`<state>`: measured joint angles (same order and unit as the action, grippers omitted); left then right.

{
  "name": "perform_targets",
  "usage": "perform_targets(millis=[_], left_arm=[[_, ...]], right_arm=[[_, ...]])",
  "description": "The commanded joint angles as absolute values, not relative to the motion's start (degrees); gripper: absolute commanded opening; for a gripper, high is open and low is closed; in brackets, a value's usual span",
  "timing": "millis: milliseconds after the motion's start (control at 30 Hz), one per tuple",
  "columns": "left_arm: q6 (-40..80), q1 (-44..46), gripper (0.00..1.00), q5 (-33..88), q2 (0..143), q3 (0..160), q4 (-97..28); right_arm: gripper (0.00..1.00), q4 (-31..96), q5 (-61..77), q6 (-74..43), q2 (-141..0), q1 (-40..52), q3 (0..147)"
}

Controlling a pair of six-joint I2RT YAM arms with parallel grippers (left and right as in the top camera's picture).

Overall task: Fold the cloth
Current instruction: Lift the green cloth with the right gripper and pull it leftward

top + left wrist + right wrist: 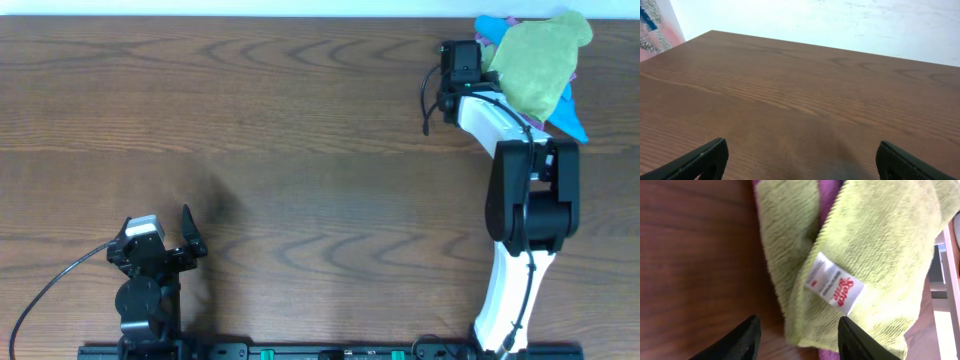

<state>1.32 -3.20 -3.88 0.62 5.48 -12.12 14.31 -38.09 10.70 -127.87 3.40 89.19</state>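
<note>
Place: robot lab bench.
Table [300,150]: wood-grain top, white wall [840,25] beyond its far edge.
Arms: left arm [148,290] and right arm [530,200] on a black rail [300,352] along the table's near edge.

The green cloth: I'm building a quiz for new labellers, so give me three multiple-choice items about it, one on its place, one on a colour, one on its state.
1. Where on the table does the green cloth lie, seen from overhead?
A. near left corner
B. far right corner
C. centre

2. What colour is its tag?
A. black
B. yellow
C. white

3. How does the cloth lie?
A. bunched up on other cloths
B. spread flat
C. folded in a neat square

Answers:
1. B, since it sits at the table's far edge on the right arm's side.
2. C, since the right wrist view shows a white tag with red print.
3. A, since it is crumpled, with a blue cloth and a purple cloth showing under it.
</note>
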Motion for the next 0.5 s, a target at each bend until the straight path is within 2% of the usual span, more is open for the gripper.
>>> perform_targets(millis=[0, 167, 367, 467], left_arm=[[1.3, -3.0, 0.95, -4.5, 0.3, 3.8, -12.6], [1.3, -3.0, 0.96, -4.5, 0.3, 3.8, -12.6], [1.3, -3.0, 0.96, -4.5, 0.3, 3.8, -12.6], [1.3, -3.0, 0.95, -4.5, 0.3, 3.8, -12.6]], right_arm=[[0.49, 13.8, -39.7, 11.4, -128.6, 1.7, 90.0], [0.36, 12.8, -39.6, 11.4, -128.6, 0.5, 90.0], [0.06, 12.9, -39.6, 11.2, -128.6, 0.8, 90.0], [0.02, 12.9, -39.6, 11.2, -128.6, 1.8, 90.0]])
